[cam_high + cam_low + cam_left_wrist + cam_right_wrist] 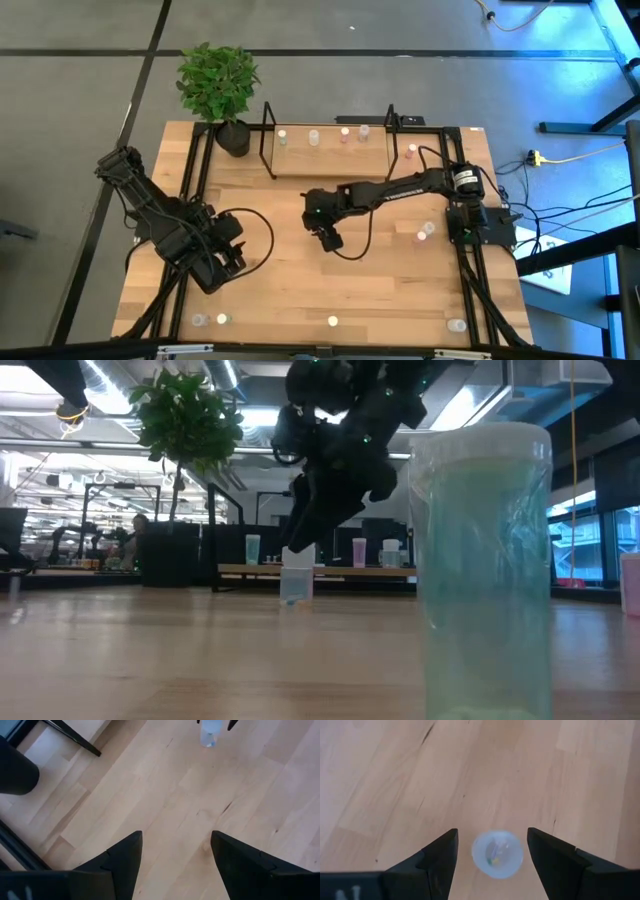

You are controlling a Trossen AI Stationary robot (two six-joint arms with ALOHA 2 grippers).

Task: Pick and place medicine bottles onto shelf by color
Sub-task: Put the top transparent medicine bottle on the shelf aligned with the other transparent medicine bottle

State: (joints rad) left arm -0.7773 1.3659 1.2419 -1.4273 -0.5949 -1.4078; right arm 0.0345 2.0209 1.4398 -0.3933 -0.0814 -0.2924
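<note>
A small clear medicine bottle [497, 854] stands upright on the tabletop at mid-table. My right gripper [492, 832] is open just above it, pointing steeply down, one finger on either side and a gap to each. In the low view the bottle [296, 585] shows under the dark fingers. The shelf [325, 152] stands at the far edge with several pale bottles on its board. My left gripper [232, 262] hovers open over bare wood at the near left, with nothing between its fingers [125, 851].
A potted plant [220, 90] stands at the far left beside the shelf. Loose bottles stand along the near edge [222, 319], [333, 321], [457, 324] and at the right [428, 228]. One fills the low view's foreground [485, 560]. Black frame rails [200, 170] cross the table.
</note>
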